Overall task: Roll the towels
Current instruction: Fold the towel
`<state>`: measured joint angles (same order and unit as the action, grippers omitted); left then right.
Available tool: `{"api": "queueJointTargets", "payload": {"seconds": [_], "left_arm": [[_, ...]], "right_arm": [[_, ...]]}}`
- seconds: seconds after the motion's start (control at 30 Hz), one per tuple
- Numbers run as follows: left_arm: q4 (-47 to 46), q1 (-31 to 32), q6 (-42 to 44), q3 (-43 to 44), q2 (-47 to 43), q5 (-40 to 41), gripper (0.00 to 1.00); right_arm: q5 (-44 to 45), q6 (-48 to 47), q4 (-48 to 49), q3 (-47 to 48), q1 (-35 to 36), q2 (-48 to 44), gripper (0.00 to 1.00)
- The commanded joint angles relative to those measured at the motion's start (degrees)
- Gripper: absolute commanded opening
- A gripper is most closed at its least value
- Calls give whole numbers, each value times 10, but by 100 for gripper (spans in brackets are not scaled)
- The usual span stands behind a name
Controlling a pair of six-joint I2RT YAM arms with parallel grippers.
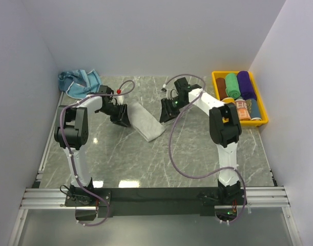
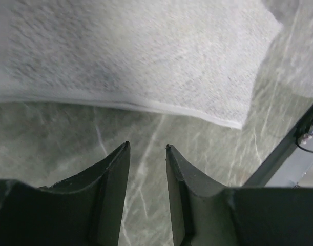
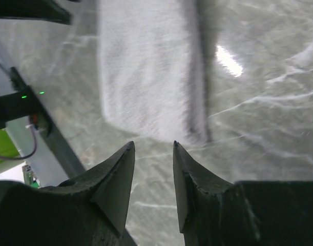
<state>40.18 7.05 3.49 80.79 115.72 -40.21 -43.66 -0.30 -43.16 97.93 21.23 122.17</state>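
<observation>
Fingertips of the left gripper fill the bottom of its wrist view. Jaws parted with a narrow gap, nothing between them, bare table under the tips. The right gripper reads the same in its own view: jaws apart, holding nothing.

The pale grey-white towel lies flat mid-table as one long folded strip, running diagonally from back-left to front-right. Not rolled. In the left wrist view its hemmed long edge sits just ahead of the tips, not touching. In the right wrist view its short end is just ahead of the tips, with a sliver of table between.

From the top view, the left gripper is just beside the strip's left side near the back end, and the right gripper is just beside its right side. The towel lies between the two.

Blue towels are heaped loose in the back-left corner, well apart from the strip. The yellow bin sits at the back-right edge. Its back row holds a brown roll, a green roll and a purple roll. The front row has more rolls, but I can't tell their colours cleanly.
</observation>
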Motion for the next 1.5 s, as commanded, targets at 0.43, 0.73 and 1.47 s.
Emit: {"api": "queueJointTargets", "payload": {"seconds": [0.43, 0.73, 1.47], "left_arm": [[-14, 13, -43, 204, 170, 5, 40], [-28, -19, 41, 50, -64, -44, 51], [-311, 275, 479, -378, -364, 151, 65]], "right_arm": [[-5, 38, 72, -141, 71, -1, 35], [-59, 8, -14, -165, 37, -107, 47], [-66, 131, 140, -20, 88, 66, 40]]}}
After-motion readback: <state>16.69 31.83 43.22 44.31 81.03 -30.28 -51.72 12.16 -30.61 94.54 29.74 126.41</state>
